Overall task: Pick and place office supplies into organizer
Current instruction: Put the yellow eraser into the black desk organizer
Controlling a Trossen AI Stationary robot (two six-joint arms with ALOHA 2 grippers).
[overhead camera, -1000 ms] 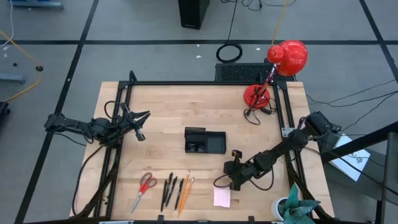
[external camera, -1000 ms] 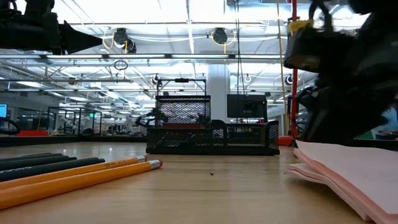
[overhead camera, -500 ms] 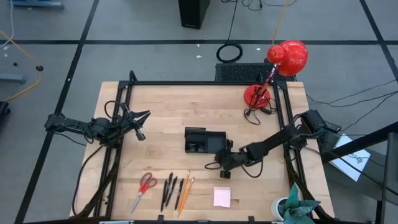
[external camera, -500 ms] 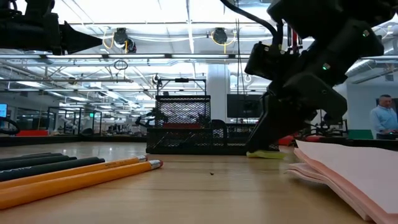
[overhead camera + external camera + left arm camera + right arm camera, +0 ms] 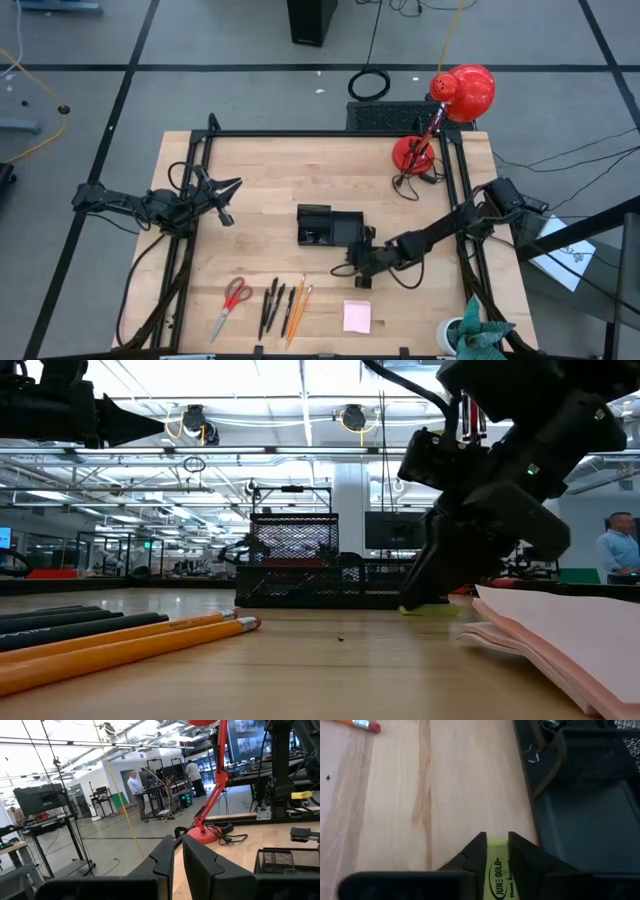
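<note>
A: Right, where does the right arm's gripper (image 5: 352, 268) sit?

B: Low over the pale wooden tabletop (image 5: 270, 180), just beside the near right corner of the small black mesh desk organizer (image 5: 329, 227). In the right wrist view its two dark fingers (image 5: 472, 854) stand narrowly parted, and a small yellow printed item (image 5: 497, 865) lies between the jaws. The item sits on the wood just beside the organizer's wall. Whether the jaws press on it or only flank it, I cannot tell.

A: And in the low view?

B: The yellow item (image 5: 428, 608) rests flat on the wood, under the dark gripper, in front of the organizer's low section.

A: The left arm?

B: It waits over the tabletop's left edge, well apart from the supplies. The left gripper (image 5: 226, 200) points toward the middle. In its wrist view the jaws stand close together with a thin gap, holding nothing.

A: What else lies on the wood?

B: Along the near edge, from left: red-handled scissors (image 5: 232, 302), dark pens (image 5: 271, 303), then orange and yellow pencils (image 5: 295, 307). A pale pink sticky-note pad (image 5: 356, 316) lies to their right, near the right gripper. A red desk lamp (image 5: 440, 115) stands at the far right corner.
</note>
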